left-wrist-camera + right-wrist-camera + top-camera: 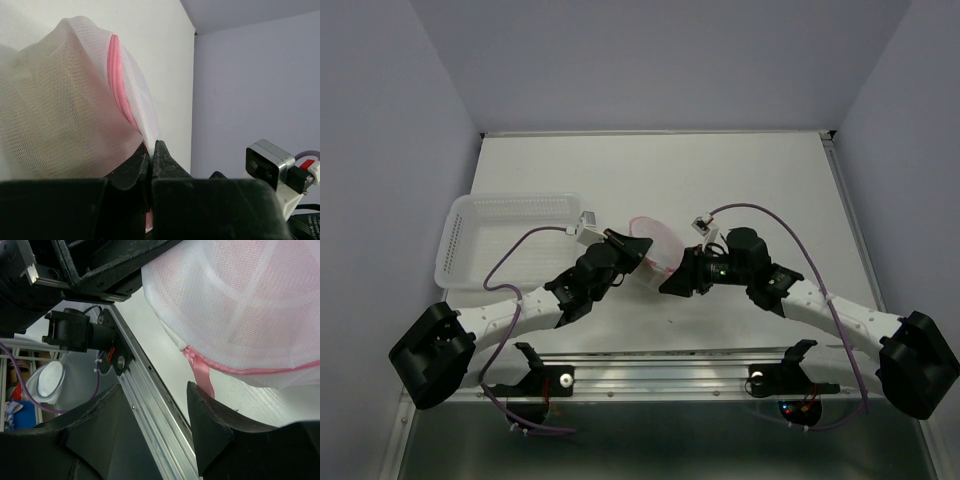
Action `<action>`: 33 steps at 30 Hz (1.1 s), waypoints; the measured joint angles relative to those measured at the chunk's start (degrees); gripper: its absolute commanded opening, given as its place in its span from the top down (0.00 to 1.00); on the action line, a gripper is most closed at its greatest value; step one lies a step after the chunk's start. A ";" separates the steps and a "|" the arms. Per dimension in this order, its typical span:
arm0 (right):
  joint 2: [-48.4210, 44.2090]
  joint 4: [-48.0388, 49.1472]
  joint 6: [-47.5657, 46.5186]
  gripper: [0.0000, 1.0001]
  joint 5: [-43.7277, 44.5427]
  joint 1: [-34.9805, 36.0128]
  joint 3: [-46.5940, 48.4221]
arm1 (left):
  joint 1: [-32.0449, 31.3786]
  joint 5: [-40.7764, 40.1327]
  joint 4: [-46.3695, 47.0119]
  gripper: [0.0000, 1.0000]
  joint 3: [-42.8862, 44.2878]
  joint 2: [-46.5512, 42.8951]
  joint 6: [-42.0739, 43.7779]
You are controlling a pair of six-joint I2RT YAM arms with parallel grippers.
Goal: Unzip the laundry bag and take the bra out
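The laundry bag [656,243] is a round white mesh pouch with pink zipper trim, held up off the table between the two arms. My left gripper [636,251] is shut on the bag's mesh edge beside the pink zipper; the left wrist view shows the bag [65,100] and the gripper [150,148] pinching it. My right gripper [670,283] sits just below the bag, open and empty. In the right wrist view the bag [240,305] hangs above the right gripper [155,390], with the pink zipper pull ribbon [202,372] beside one fingertip [200,395]. The bra is hidden inside the bag.
A rectangular white plastic basket [505,240] stands at the left of the table. An aluminium rail [660,365] runs along the near edge and also shows in the right wrist view [150,410]. The walls close the table at back and sides.
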 measured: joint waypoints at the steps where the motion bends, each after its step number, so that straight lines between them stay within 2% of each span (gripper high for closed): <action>1: 0.02 0.22 0.02 0.40 0.15 0.00 -0.09 | -0.02 0.04 -0.02 1.00 -0.02 -0.02 0.00; 13: 2.89 4.28 0.22 0.40 2.67 0.00 -0.61 | -0.02 0.13 -0.04 1.00 -0.02 -1.20 -0.17; 17: 3.02 5.22 0.33 0.43 2.95 0.00 -0.72 | -0.02 0.26 -0.04 1.00 -0.02 -1.20 -0.17; 25: 3.26 6.54 0.85 0.61 3.17 0.00 -0.72 | -0.02 0.28 -0.04 1.00 -0.02 -1.20 -0.50; 26: 3.45 6.60 0.94 0.67 3.26 0.00 -0.72 | -0.02 0.31 -0.04 1.00 -0.02 -1.20 -0.55; 29: 3.67 6.73 0.98 0.77 3.56 0.00 -0.72 | -0.02 0.35 -0.04 1.00 -0.02 -1.20 -0.59; 30: 3.65 6.86 1.01 0.85 3.76 0.00 -0.72 | 0.00 0.37 -0.04 1.00 -0.02 -1.20 -0.59; 33: 3.58 6.99 0.87 0.95 4.70 0.00 -0.72 | -0.02 0.39 -0.04 1.00 -0.02 -1.20 -0.59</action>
